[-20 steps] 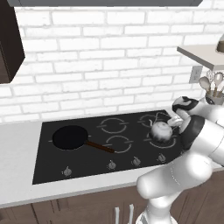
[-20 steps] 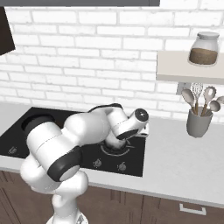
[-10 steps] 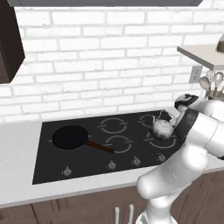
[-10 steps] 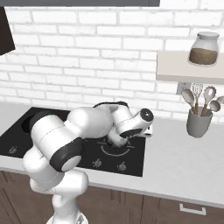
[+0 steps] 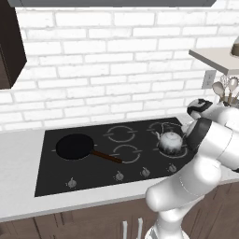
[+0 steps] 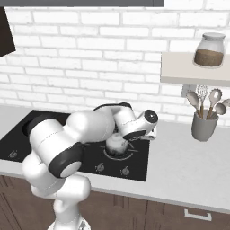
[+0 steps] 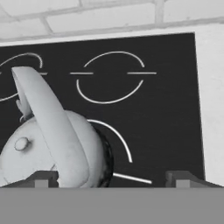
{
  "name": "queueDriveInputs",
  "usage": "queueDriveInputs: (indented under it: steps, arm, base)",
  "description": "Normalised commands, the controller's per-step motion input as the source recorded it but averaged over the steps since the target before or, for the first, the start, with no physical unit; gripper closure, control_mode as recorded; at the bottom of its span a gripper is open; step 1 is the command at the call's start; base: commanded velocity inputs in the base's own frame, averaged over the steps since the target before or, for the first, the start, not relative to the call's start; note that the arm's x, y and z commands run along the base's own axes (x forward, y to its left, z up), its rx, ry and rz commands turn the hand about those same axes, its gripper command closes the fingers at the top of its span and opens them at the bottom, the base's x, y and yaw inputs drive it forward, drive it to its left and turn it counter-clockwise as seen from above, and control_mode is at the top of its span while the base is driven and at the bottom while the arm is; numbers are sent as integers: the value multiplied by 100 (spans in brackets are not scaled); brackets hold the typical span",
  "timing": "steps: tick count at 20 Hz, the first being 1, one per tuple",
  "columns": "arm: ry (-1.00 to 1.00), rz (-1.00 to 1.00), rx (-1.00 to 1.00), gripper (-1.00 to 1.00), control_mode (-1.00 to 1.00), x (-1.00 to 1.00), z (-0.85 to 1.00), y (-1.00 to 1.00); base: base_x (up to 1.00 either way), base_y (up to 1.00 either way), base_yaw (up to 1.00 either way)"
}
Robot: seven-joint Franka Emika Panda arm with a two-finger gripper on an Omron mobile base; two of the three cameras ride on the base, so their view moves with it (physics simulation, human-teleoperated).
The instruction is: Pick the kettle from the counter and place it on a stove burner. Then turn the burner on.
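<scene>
The silver kettle point(image 5: 171, 141) stands upright on the front right stove burner point(image 5: 183, 152) of the black cooktop, also seen from the other side as the kettle point(image 6: 117, 144). In the hand view the kettle point(image 7: 41, 151) fills the lower left, and its arched handle point(image 7: 49, 118) rises just inside the left fingertip point(image 7: 43, 179). My gripper point(image 7: 113, 179) hangs over it, open wide, holding nothing. The burner's grey arcs point(image 7: 124, 146) curve out from under the kettle. The pale counter point(image 5: 18, 161) surrounds the cooktop.
A black frying pan point(image 5: 74, 146) sits on the front left burner, handle pointing right. Control knobs point(image 5: 119, 176) line the cooktop's front edge. A utensil holder point(image 6: 203, 126) stands on the counter at the right, under a shelf with a jar point(image 6: 211, 49). A brick wall runs behind.
The gripper has gone from shut on the kettle's handle to wide open, letting the kettle go. The kettle stays on the front right burner.
</scene>
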Motion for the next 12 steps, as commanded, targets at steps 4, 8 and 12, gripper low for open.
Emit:
queueDriveInputs:
  steps: [4, 8, 12]
  arm:
    - [0, 0, 0, -100, -100, -16, 29, 6]
    - [0, 0, 0, -100, -100, -16, 14, 6]
    - [0, 0, -2, -100, -100, -24, 11, 29]
  base:
    - [0, 0, 0]
    - [0, 0, 0]
    - [0, 0, 0]
